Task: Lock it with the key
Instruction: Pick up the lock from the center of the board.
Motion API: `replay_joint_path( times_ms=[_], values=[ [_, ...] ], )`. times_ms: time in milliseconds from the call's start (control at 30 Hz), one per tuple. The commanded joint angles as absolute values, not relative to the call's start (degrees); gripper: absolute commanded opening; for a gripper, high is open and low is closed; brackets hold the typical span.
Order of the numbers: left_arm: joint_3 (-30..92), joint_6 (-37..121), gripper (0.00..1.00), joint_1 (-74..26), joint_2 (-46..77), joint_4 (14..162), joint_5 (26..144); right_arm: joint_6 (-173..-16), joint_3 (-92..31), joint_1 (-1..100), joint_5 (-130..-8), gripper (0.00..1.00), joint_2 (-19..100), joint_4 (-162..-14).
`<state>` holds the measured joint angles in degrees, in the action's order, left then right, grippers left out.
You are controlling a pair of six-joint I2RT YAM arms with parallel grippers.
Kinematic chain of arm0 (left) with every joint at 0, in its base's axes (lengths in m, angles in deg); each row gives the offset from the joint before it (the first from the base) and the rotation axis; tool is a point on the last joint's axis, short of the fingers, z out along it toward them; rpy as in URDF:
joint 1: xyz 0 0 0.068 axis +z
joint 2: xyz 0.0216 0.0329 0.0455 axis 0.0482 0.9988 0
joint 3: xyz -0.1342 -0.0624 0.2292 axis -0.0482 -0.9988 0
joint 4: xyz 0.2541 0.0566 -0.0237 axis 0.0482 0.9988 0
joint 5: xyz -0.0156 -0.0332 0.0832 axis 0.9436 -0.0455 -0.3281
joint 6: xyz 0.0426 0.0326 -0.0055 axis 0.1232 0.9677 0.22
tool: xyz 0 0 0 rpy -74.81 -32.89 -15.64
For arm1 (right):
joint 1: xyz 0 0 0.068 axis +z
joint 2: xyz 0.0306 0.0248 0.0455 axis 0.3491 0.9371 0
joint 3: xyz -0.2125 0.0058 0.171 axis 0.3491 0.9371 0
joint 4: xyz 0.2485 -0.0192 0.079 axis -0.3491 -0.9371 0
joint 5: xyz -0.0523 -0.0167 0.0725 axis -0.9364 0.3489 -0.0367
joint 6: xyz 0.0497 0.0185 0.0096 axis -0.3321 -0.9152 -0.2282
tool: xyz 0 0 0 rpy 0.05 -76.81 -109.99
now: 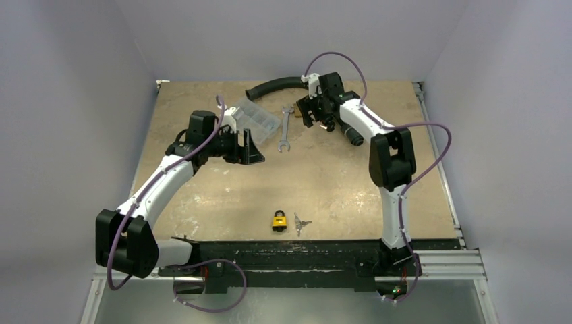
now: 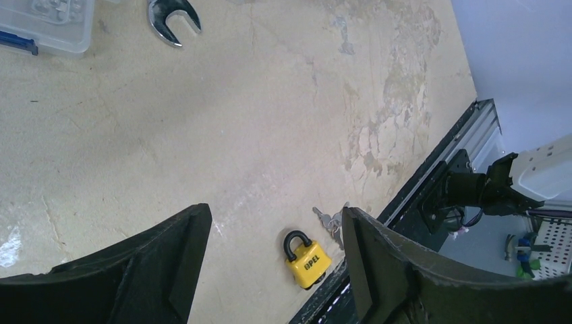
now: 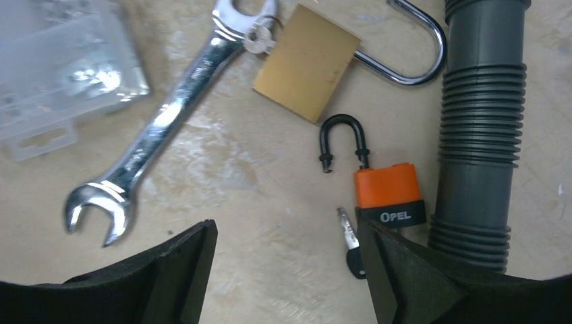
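Orange padlock (image 3: 389, 192) lies just beyond right claw (image 3: 287, 236).

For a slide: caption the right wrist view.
Open right gripper above unlocked orange padlock, black-headed key, brass padlock and steel wrench.

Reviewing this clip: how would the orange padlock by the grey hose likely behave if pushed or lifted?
The orange padlock lies flat, so it would probably slide rather than roll. Its black shackle stands open at one end, so it may swivel when lifted. The body looks solid, likely heavy for its size.
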<state>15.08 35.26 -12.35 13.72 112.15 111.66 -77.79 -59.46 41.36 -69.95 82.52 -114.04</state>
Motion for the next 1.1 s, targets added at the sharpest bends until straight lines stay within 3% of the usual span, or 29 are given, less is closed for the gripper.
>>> replay_joint_path(
  times_ms=[0, 833, 967, 1067],
  values=[
    [17.27, 36.74, 0.76, -11.83, 12.10, 111.99, 113.33, -78.18, -66.53, 39.02, -69.74, 0.85, 86.62, -114.98],
    [17.47, 31.51, 0.75, -8.94, 14.10, 108.61, 119.43, -79.21, -72.17, 36.49, -74.80, 0.89, 96.66, -113.43],
    [16.96, 31.23, 0.75, -8.62, 14.21, 107.87, 119.78, -79.31, -69.85, 36.52, -71.88, 0.78, 95.05, -114.47],
    [16.92, 31.05, 0.75, -8.42, 14.22, 107.74, 120.01, -79.16, -65.46, 36.52, -71.09, 0.63, 92.14, -113.83]
  ],
)
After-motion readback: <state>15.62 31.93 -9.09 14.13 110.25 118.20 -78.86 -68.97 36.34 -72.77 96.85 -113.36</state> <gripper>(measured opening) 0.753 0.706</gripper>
